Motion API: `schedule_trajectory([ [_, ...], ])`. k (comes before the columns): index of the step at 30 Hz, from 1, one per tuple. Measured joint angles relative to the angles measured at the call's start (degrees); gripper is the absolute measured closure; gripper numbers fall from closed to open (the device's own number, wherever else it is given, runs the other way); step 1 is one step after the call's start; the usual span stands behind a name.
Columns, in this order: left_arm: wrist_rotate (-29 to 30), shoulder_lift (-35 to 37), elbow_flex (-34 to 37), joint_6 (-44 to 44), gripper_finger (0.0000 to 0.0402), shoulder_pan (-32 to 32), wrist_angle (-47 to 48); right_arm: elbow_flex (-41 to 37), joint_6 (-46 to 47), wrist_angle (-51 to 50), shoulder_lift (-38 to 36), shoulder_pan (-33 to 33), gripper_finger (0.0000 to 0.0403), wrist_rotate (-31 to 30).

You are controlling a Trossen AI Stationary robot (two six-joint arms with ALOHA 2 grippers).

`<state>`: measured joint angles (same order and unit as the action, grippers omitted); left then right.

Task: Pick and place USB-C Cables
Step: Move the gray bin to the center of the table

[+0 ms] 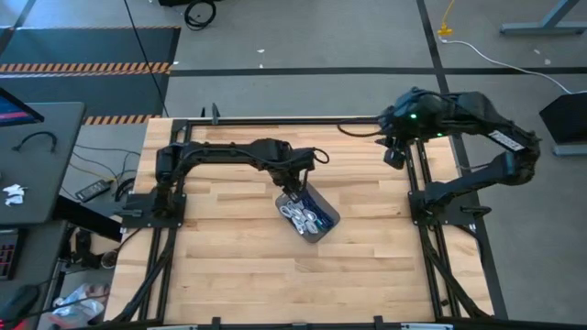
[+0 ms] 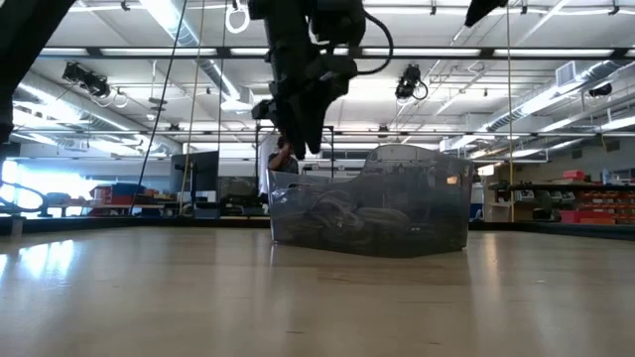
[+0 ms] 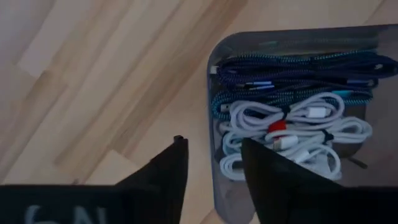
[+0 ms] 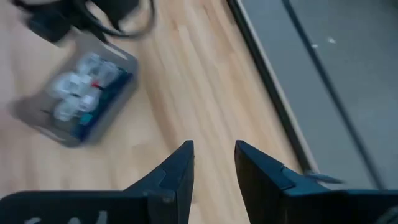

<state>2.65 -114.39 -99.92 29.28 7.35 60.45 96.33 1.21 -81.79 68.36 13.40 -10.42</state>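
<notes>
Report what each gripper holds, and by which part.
Nothing is held. The left gripper is open and empty over the tray rim; the right gripper is open and empty, off by the table's edge.

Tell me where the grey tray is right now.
In the high view the grey tray sits near the table's middle, holding the USB-C cables, directly under the left tool.

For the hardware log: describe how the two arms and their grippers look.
Both arms are dark and jointed, with black cables looped along them. The right arm shows a small green light and a pale label strip. The left gripper and right gripper have two flat, dark, tapering fingers each.
</notes>
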Motion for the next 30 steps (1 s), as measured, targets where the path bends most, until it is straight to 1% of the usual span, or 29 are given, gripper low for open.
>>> schedule_trajectory([
  [3,-0.03,-1.54,0.0,0.02,0.0224,0.0,-0.48,0.0,1.67,0.62,-1.67,-0.8,0.0279,1.68],
  [6,-0.28,-3.22,0.02,0.09,0.0209,0.0,-1.08,0.0,2.47,1.95,-2.87,-1.74,0.0279,2.38],
  [9,-0.76,-4.9,0.02,0.11,0.0206,0.0,-1.37,0.0,3.32,3.82,-3.41,-2.52,0.0279,4.46],
  [12,-0.98,-6.48,0.02,0.09,0.0215,0.32,-1.81,0.0,3.76,4.78,-3.24,-3.44,0.0279,5.92],
  [15,-0.94,-7.44,0.02,0.08,0.0241,0.93,-1.76,0.0,3.74,4.73,-2.79,-4.14,0.0279,6.0],
  [17,-0.96,-7.65,0.05,0.11,0.027,1.42,-1.49,0.0,3.71,4.75,-2.37,-4.25,0.0279,6.02],
  [19,-1.0,-7.63,0.05,0.11,0.0308,1.9,-1.72,-0.02,3.68,4.71,-2.26,-4.3,0.0279,6.06],
  [22,-1.65,-7.63,0.04,0.19,0.0375,2.86,-1.47,-0.02,3.6,4.64,-2.06,-4.3,0.028,6.06],
  [23,-2.26,-7.63,0.04,0.26,0.0387,3.21,-1.37,-0.02,3.56,4.63,-2.01,-4.3,0.028,6.06],
  [25,-3.83,-7.63,0.04,1.45,0.0391,3.71,-1.07,-0.02,3.28,4.61,-2.01,-4.3,0.0279,6.19],
  [28,-3.71,-7.61,0.04,3.29,0.0395,3.91,-0.5,-0.02,3.33,3.07,-2.03,-4.3,0.028,7.74],
  [30,-3.71,-7.61,0.04,4.53,0.0396,4.3,-0.55,-0.45,5.07,0.33,-2.08,-4.3,0.0281,8.51],
])
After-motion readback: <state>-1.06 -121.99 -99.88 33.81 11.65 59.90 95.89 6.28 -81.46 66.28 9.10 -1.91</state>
